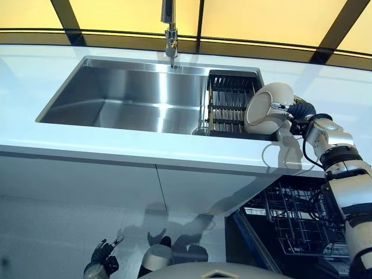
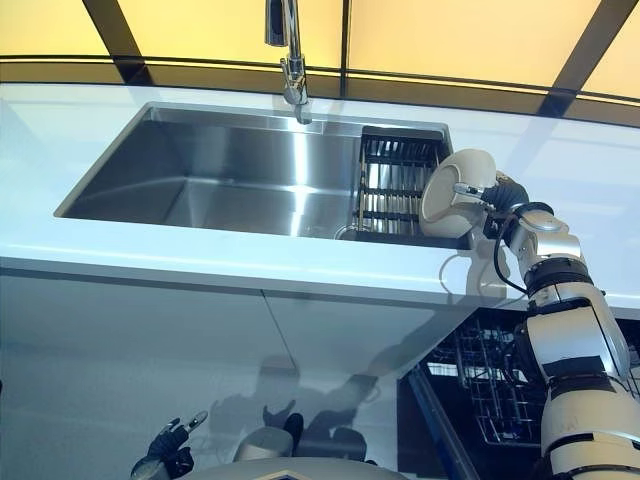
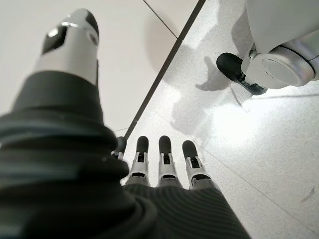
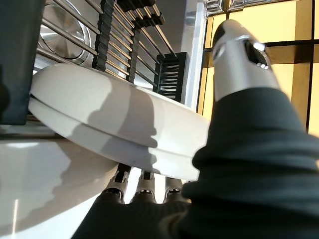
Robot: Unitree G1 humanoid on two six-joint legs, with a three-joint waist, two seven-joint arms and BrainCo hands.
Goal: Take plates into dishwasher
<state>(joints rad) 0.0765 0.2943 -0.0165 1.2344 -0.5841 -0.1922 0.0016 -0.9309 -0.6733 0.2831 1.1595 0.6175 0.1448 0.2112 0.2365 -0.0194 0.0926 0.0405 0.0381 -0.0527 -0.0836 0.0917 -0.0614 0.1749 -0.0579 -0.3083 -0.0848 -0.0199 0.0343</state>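
Left eye view: the right hand [image 1: 295,110] holds a white plate [image 1: 267,108] at the right end of the sink [image 1: 133,99], just in front of the dark drying rack [image 1: 229,104] that sits in the sink's right part. The plate is raised on edge and tilted, its underside with the round foot ring facing the camera and its upper rim leaning back toward the hand; its flat faces run roughly up and down, not level with the white counter [image 1: 145,151]. Its lower rim is close to the counter's edge by the sink, but contact cannot be judged. The right wrist view shows what the head views do not: the fingers [image 4: 144,186] pass under the plate's rim and the thumb [image 4: 244,55] stands over its other face, so the hand is closed around the plate, with the rack's bars close behind. The head views alone show the tap [image 1: 170,35] above the sink and, below the counter at the right, the open dishwasher [image 1: 302,224] with its wire basket pulled out. The left hand [image 1: 103,256] hangs low near the floor; its own wrist view shows the fingers [image 3: 164,159] relaxed and holding nothing above the pale floor [image 3: 239,139].
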